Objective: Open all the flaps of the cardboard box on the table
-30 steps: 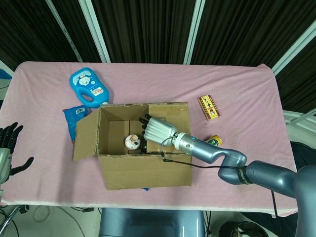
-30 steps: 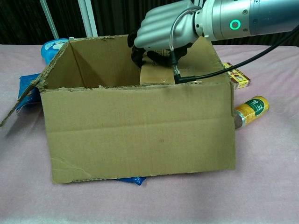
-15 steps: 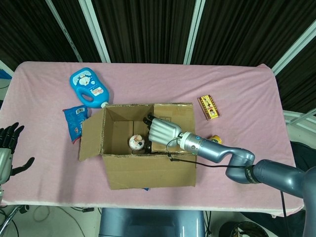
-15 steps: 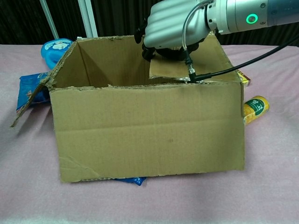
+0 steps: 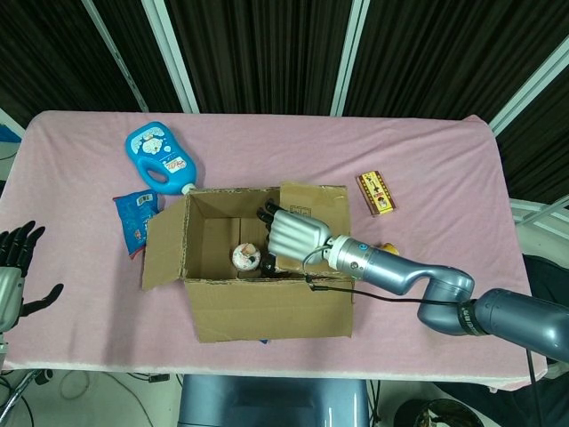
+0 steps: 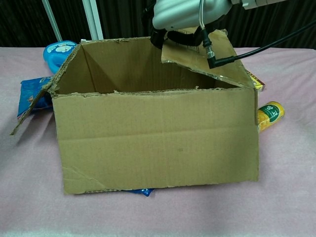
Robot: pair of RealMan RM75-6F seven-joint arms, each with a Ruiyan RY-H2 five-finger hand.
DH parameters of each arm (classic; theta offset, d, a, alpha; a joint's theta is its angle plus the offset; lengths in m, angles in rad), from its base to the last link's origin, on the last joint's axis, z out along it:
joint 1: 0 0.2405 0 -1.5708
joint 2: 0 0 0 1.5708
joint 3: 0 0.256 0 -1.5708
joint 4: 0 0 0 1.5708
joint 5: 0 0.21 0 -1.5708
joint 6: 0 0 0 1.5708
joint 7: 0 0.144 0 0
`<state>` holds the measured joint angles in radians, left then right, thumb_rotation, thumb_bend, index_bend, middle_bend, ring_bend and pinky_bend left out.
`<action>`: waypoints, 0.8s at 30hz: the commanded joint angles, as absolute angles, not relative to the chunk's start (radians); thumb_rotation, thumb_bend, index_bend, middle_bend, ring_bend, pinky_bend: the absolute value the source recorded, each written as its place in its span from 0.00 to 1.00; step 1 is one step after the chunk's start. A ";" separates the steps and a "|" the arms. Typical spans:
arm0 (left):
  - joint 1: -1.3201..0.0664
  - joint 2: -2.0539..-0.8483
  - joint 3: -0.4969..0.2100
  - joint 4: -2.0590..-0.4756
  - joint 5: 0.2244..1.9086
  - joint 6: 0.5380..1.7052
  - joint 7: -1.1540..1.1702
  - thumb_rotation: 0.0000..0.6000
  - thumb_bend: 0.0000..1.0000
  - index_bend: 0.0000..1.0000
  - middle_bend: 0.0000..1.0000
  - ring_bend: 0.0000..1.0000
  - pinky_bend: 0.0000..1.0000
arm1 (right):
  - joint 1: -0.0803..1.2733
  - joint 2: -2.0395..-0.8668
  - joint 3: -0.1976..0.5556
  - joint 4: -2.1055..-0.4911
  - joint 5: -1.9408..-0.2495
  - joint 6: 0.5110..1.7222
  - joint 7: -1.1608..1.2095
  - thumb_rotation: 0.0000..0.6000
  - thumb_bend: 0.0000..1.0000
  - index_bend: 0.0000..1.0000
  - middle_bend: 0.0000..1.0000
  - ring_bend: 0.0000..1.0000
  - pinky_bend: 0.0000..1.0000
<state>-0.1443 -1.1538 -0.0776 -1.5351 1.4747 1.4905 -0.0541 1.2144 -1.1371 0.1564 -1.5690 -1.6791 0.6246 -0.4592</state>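
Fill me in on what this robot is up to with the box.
The right robot hand is reaching into the brown cardboard box on the pink-covered table and has its fingers under the right-side flap, which sits raised but not folded out. The left-side flap already hangs outward. The left robot hand is idle at the table's left edge, holding nothing. A small round object lies inside the box.

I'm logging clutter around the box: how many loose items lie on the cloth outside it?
5: blue bottle and blue packet left of the box, yellow-red packet and can right, blue item poking out from under the front edge. More may hide underneath.
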 commanded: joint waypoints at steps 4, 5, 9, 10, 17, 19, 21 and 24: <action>-0.143 -1.154 -0.078 -1.536 1.476 1.491 -0.051 1.00 0.19 0.00 0.00 0.00 0.00 | 1.209 -1.106 0.166 -1.593 -1.662 0.628 -0.503 1.00 0.42 0.51 0.42 0.18 0.23; -0.143 -1.154 -0.078 -1.536 1.476 1.491 -0.051 1.00 0.19 0.00 0.00 0.00 0.00 | 1.208 -1.103 0.166 -1.594 -1.660 0.627 -0.511 1.00 0.40 0.50 0.42 0.18 0.23; -0.142 -1.154 -0.079 -1.537 1.475 1.491 -0.050 1.00 0.19 0.00 0.00 0.00 0.00 | 1.207 -1.086 0.167 -1.599 -1.654 0.624 -0.537 1.00 0.40 0.50 0.42 0.18 0.23; -0.142 -1.153 -0.079 -1.538 1.475 1.490 -0.049 1.00 0.19 0.00 0.00 0.00 0.00 | 1.206 -1.083 0.168 -1.600 -1.652 0.625 -0.541 1.00 0.40 0.50 0.42 0.18 0.23; -0.142 -1.153 -0.079 -1.541 1.474 1.487 -0.048 1.00 0.19 0.00 0.00 0.00 0.00 | 1.209 -1.048 0.171 -1.612 -1.651 0.616 -0.562 1.00 0.40 0.50 0.42 0.18 0.23; -0.142 -1.153 -0.079 -1.541 1.474 1.487 -0.048 1.00 0.19 0.00 0.00 0.00 0.00 | 1.212 -1.031 0.172 -1.621 -1.654 0.612 -0.573 1.00 0.40 0.50 0.42 0.18 0.23; -0.142 -1.152 -0.079 -1.542 1.475 1.487 -0.048 1.00 0.19 0.00 0.00 0.00 0.00 | 1.212 -1.019 0.174 -1.632 -1.653 0.608 -0.577 1.00 0.40 0.50 0.42 0.18 0.23; -0.141 -1.151 -0.079 -1.543 1.476 1.487 -0.049 1.00 0.19 0.00 0.00 0.00 0.00 | 1.213 -0.996 0.179 -1.647 -1.649 0.604 -0.586 1.00 0.40 0.50 0.42 0.18 0.23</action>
